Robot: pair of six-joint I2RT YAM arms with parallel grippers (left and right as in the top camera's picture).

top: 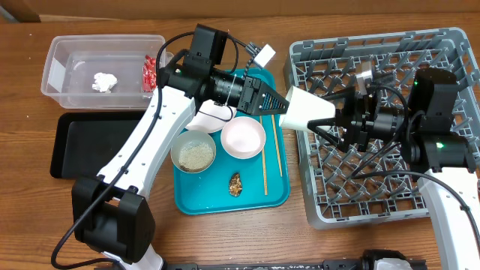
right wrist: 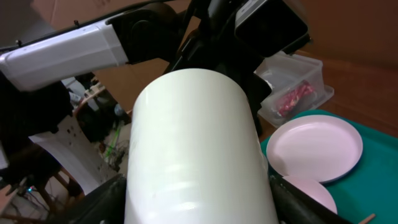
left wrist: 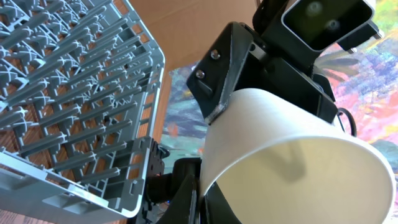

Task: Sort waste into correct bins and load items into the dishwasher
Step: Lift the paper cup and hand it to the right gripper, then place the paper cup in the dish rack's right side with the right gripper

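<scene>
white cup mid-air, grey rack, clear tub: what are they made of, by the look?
The white cup: probably plastic, possibly coated paper. Thin wall, smooth, soft sheen, no print.
The grey rack: moulded plastic, matte. One-piece lattice floor with upright pegs.
The clear tub: transparent plastic, slightly glossy. Its contents show through the walls.

A robotics lab: left arm [top: 150, 142] and right arm [top: 450, 210] at a wooden table [top: 225, 240] bearing a dish rack [top: 390, 202]
</scene>
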